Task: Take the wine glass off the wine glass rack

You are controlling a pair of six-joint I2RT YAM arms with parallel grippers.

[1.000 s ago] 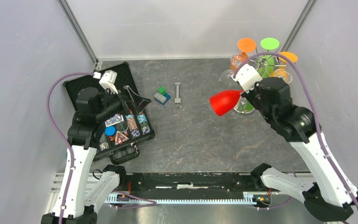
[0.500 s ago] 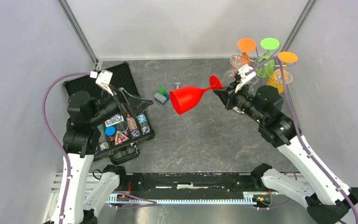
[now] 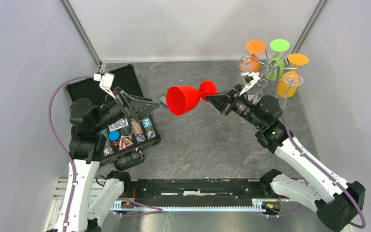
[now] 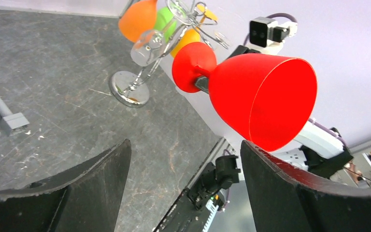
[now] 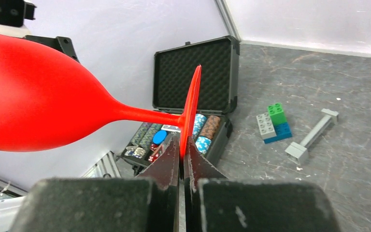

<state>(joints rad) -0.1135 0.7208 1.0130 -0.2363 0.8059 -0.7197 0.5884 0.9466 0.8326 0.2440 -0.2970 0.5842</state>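
A: Where do we find the red wine glass [image 3: 183,99]?

B: We find it off the wine glass rack [image 4: 129,91], well apart from it at about 8 o'clock in the top view. It lies sideways in the air above the surface [image 3: 198,145], bowl mouth toward 9 o'clock.

A: How do we read the jaws?

B: We read the right jaws as clamped on the edge of the glass's round foot. The left jaws are spread wide and grip nothing; the bowl's mouth faces them. A green glass [image 3: 279,45], among others, hangs on the rack
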